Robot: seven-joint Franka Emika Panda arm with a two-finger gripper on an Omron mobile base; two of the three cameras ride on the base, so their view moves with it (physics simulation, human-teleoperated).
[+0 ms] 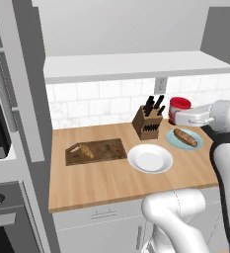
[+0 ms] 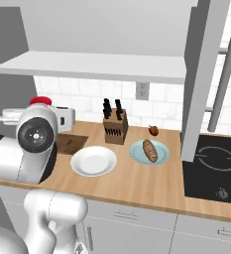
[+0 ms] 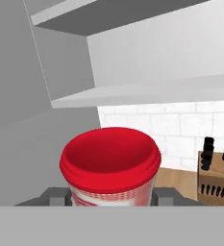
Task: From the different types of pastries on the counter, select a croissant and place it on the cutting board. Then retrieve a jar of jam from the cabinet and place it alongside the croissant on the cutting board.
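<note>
Gripper (image 3: 111, 199) closed round the jar (image 3: 110, 161), one finger (image 3: 53, 197) on each side of its body, red lid on top; jar (image 1: 179, 105) held in the air well in front of the knife block (image 1: 148, 122), toward the robot, below the shelf (image 1: 136, 66). Lying on the cutting board (image 1: 106, 150) at the left part of the counter, near the board's left end: the croissant (image 1: 82, 150). Just right of the board, toward the front edge: a white plate (image 1: 149, 159); on the blue plate, the long pastry (image 1: 184, 137). Seen in the right base view near the back edge, right of the block: the small dark pastry (image 2: 153, 130); further right, a black cooktop (image 2: 213, 166).
</note>
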